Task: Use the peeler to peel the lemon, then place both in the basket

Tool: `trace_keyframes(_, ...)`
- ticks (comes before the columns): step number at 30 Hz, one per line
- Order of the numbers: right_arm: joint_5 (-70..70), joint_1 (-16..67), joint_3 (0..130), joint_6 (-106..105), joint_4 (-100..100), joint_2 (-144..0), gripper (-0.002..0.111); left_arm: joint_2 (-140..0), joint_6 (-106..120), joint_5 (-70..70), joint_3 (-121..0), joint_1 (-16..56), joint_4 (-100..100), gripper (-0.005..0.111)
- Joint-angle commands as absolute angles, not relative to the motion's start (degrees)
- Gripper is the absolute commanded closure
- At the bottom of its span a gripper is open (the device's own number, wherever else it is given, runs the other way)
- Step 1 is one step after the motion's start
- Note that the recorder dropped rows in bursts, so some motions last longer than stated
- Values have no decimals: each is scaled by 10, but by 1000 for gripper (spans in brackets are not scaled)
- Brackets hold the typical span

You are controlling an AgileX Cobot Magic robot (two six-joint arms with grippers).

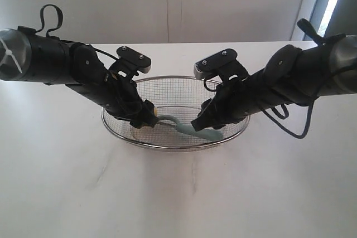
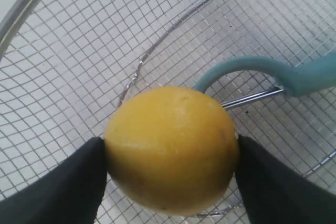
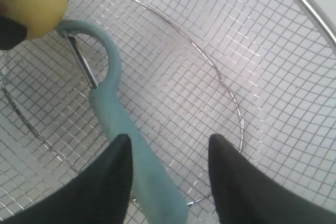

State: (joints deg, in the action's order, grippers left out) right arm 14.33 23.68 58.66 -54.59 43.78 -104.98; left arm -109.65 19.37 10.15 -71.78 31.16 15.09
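Both arms reach down into the silver wire-mesh basket (image 1: 167, 144) at the middle of the white table. My left gripper (image 2: 170, 153) is shut on the round yellow lemon (image 2: 172, 148), whose sides touch both black fingers, low over the mesh. The pale teal peeler (image 3: 123, 129) lies on the basket's mesh floor, its loop head and thin blade close by the lemon (image 3: 32, 1). My right gripper (image 3: 168, 145) stands open over the peeler's handle, which runs beside one finger with a wide gap to the other. The peeler (image 1: 192, 131) shows between the two arms.
The basket's thick shiny rim (image 2: 21, 9) curves round both grippers. White tabletop (image 1: 178, 199) spreads in front of the basket and a pale wall (image 1: 167, 4) stands behind it.
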Motion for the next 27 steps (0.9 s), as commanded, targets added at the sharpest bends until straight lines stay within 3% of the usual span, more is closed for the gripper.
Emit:
trace_keyframes(1, 139, 234, 588, -533, 437, -1041, 64, -1093, 194, 106, -721, 310, 153, 41)
trace_keyframes(3, 139, 234, 588, -533, 437, -1041, 64, -1093, 194, 106, -721, 310, 153, 29)
trace_keyframes(14, 145, 234, 588, -513, 437, -1026, 66, -1031, 193, 133, -721, 310, 150, 32)
trace_keyframes(18, 168, 234, 588, -490, 437, -983, 68, -979, 193, 215, -721, 304, 141, 58)
trace_keyframes(19, 174, 234, 588, -481, 437, -965, 70, -959, 193, 248, -721, 300, 135, 70)
trace_keyframes(20, 191, 234, 588, -474, 437, -934, 75, -930, 193, 296, -720, 294, 131, 90)
trace_keyframes(22, 218, 234, 588, -474, 437, -900, 84, -889, 191, 338, -718, 287, 127, 107)
trace_keyframes(25, 270, 234, 576, -471, 437, -848, 108, -822, 189, 379, -703, 280, 127, 106)
trace_keyframes(27, 277, 234, 549, -464, 437, -810, 108, -774, 189, 393, -681, 280, 122, 107)
